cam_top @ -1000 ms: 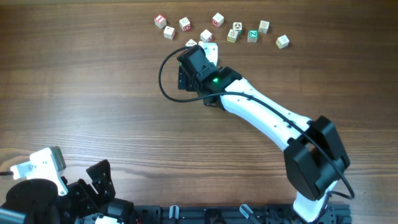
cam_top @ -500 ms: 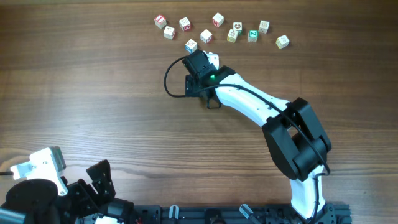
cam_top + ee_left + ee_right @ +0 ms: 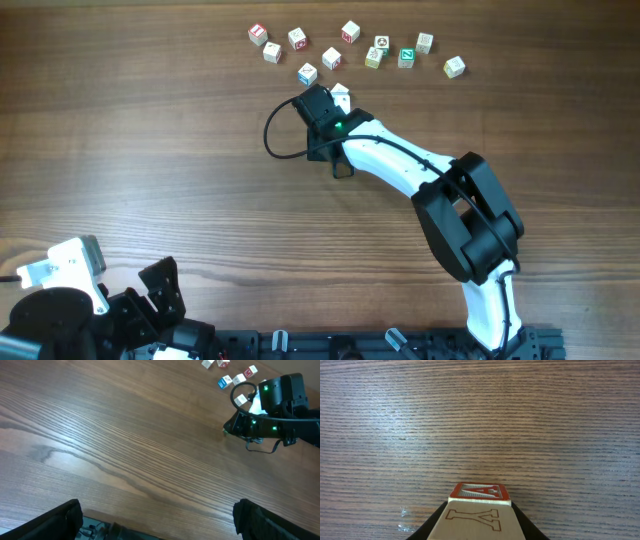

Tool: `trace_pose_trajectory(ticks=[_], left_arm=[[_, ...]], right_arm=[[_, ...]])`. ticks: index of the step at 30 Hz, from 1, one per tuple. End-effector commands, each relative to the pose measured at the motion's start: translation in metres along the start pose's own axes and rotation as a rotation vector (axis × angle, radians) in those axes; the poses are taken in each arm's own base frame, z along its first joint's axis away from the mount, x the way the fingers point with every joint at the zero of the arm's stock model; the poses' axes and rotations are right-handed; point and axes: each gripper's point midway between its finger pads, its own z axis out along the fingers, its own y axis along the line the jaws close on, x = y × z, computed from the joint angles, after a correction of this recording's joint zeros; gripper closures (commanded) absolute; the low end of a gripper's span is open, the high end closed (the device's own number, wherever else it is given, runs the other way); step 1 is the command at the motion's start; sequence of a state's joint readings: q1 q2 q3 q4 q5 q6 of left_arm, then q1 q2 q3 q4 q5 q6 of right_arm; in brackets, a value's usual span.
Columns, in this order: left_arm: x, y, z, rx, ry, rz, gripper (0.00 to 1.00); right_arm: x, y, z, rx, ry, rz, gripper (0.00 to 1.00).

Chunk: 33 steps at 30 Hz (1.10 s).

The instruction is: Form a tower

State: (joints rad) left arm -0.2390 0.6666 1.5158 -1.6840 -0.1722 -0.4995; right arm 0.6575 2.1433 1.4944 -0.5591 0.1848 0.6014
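Wood-grain table [image 3: 150, 150], loose alphabet cubes [image 3: 297, 38] scattered near its far edge

Bright even light, soft shadows, faint glare (right wrist view), sharp

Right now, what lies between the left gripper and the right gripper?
Only bare table, per the overhead and left wrist views. The left gripper is open; the right gripper is shut on a cube.
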Motion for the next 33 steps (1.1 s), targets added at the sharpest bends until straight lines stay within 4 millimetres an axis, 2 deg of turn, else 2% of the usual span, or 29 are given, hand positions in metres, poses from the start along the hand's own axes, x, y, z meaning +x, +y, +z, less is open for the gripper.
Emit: trace_pose_trajectory(ticks=[1, 5, 9, 12, 15, 20, 25, 26, 29, 33], left_arm=[[-0.0011, 0.0023, -0.0005, -0.011, -0.01, -0.009, 0.0], [-0.001, 0.0023, -0.0005, -0.011, -0.01, -0.009, 0.0], [-0.0011, 0.0023, -0.0005, -0.011, -0.01, -0.009, 0.0], [-0.0011, 0.0023, -0.0005, -0.011, -0.01, -0.008, 0.0], [-0.0011, 0.0023, -0.0005, -0.011, -0.01, -0.009, 0.0], [-0.0011, 0.0023, -0.0005, -0.011, -0.01, -0.009, 0.0], [-0.0011, 0.0023, -0.0005, -0.011, -0.01, -0.009, 0.0], [-0.0011, 0.0023, -0.0005, -0.011, -0.01, -0.009, 0.0], [-0.0011, 0.0023, -0.0005, -0.011, -0.01, -0.009, 0.0], [-0.0011, 0.0023, -0.0005, -0.011, -0.01, -0.009, 0.0]], right_arm=[[0.002, -0.0024, 0.0056, 0.026, -0.003, -0.007, 0.67], [0.0008, -0.0023, 0.0056, 0.027, -0.008, -0.06, 0.72], [-0.0013, -0.0053, 0.0054, 0.046, -0.019, -0.109, 0.71], [-0.0008, -0.0049, 0.0054, 0.042, -0.017, -0.055, 0.66], [0.0016, -0.0008, 0.0054, 0.022, -0.007, 0.023, 0.66], [0.002, 0.0001, 0.0054, 0.018, -0.005, 0.047, 0.67], [-0.0017, 0.0004, 0.005, 0.019, -0.019, 0.02, 0.42], [-0.0018, 0.0007, 0.0048, 0.017, -0.019, 0.021, 0.41], [-0.0014, 0.0004, 0.0048, 0.018, -0.017, 0.02, 0.43], [-0.0002, -0.0003, 0.0048, 0.021, -0.012, -0.003, 0.65]])
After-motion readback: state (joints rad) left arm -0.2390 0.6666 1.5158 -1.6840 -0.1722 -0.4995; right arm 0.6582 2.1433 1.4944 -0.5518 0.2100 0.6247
